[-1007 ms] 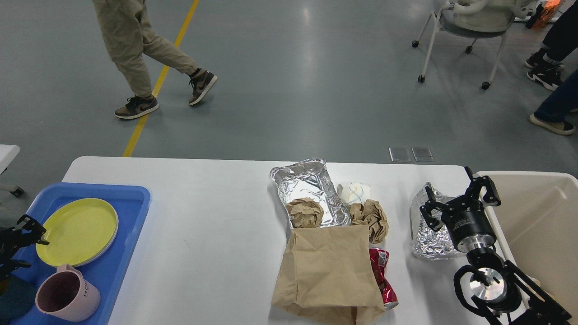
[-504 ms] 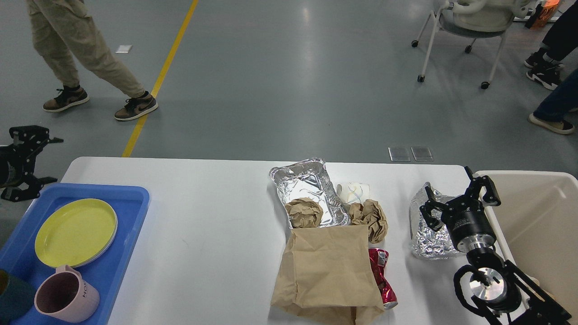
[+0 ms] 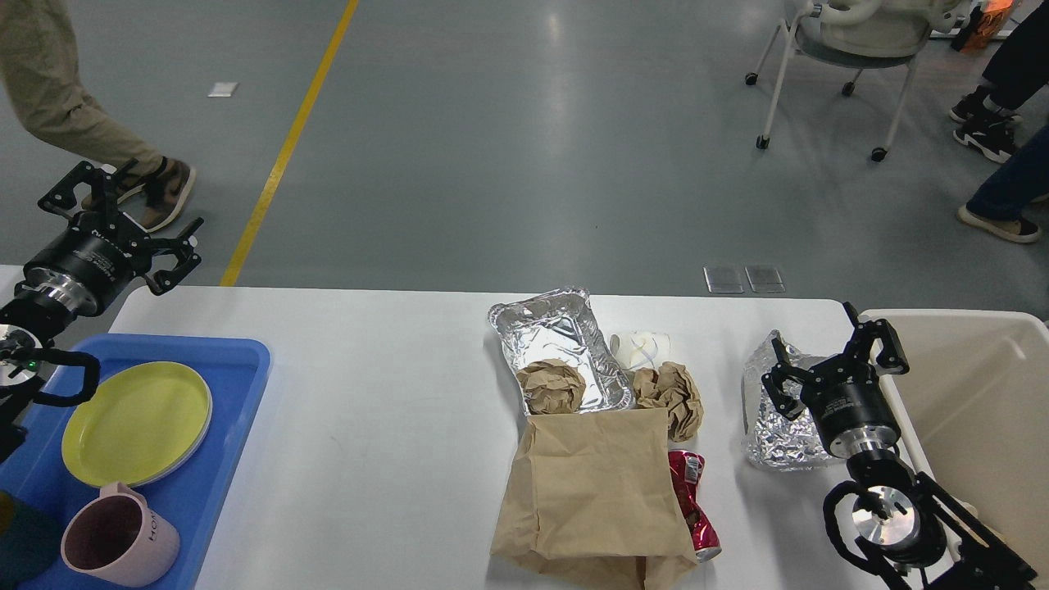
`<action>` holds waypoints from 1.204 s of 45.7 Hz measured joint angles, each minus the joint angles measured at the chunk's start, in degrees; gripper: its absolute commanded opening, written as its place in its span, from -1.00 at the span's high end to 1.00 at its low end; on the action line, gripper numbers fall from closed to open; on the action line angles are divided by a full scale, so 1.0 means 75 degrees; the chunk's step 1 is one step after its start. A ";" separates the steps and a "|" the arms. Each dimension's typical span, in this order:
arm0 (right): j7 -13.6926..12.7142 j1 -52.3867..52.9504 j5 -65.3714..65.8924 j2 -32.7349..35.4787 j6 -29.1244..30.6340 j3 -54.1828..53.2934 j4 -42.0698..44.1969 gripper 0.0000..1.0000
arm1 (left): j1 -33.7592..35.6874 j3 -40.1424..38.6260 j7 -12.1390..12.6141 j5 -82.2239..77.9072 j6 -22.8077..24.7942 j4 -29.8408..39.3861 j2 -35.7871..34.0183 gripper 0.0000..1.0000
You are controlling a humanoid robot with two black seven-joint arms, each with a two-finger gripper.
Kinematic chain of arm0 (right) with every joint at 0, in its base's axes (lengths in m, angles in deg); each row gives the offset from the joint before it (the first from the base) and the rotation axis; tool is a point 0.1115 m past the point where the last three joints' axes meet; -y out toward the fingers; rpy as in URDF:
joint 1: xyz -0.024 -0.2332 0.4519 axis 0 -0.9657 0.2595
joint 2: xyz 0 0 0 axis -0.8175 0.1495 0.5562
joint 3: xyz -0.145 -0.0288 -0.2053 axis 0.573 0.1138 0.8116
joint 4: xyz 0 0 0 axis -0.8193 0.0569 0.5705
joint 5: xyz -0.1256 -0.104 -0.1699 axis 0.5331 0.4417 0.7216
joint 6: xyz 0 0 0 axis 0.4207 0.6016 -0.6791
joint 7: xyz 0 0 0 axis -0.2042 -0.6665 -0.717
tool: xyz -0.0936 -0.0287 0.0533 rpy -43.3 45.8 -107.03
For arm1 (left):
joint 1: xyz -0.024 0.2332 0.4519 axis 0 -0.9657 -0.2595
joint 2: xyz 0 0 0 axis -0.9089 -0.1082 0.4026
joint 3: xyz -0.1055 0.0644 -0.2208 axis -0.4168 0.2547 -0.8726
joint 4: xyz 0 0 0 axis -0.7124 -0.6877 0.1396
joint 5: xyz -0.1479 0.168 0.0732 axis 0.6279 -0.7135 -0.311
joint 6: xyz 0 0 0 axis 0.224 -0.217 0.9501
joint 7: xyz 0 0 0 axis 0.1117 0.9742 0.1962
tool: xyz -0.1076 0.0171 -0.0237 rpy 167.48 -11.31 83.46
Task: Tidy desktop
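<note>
The white desktop fills the lower view. On it lie a foil tray with a crumpled brown paper ball in it, a second brown paper ball, a white wrapper, a flat brown paper bag, a crushed red can and a crumpled foil sheet. My right gripper is open and empty over the foil sheet's right side. My left gripper is open and empty, raised beyond the desktop's far left corner.
A blue tray at the left holds a yellow plate and a pink mug. A beige bin stands at the right edge. A person's foot and a wheeled chair are on the floor beyond.
My left arm has risen from low beside the blue tray to above the desktop's far left corner. The walking person has moved left. My right arm has not moved.
</note>
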 measured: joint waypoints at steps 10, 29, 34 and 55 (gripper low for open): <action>0.0000 0.0000 0.0000 0.0000 0.0000 -0.0001 0.0000 -1.00 | -0.1609 -0.2122 -0.0544 -0.0346 -0.0353 0.2023 0.0408 -0.92; 0.0000 0.0000 -0.0005 0.0000 0.0000 0.0002 0.0000 -1.00 | -0.3736 -0.6208 -0.0299 -0.3817 -0.0605 0.3267 0.3114 -0.92; 0.0000 0.0000 -0.0004 0.0000 0.0000 0.0001 0.0000 -1.00 | -0.3742 -0.6280 -0.0312 -0.3827 -0.0568 0.3218 0.3144 -0.92; 0.0000 0.0000 -0.0004 0.0000 0.0000 0.0001 0.0000 -1.00 | -0.3676 -0.6271 -0.0315 -0.3392 -0.0571 0.2865 0.3471 -0.92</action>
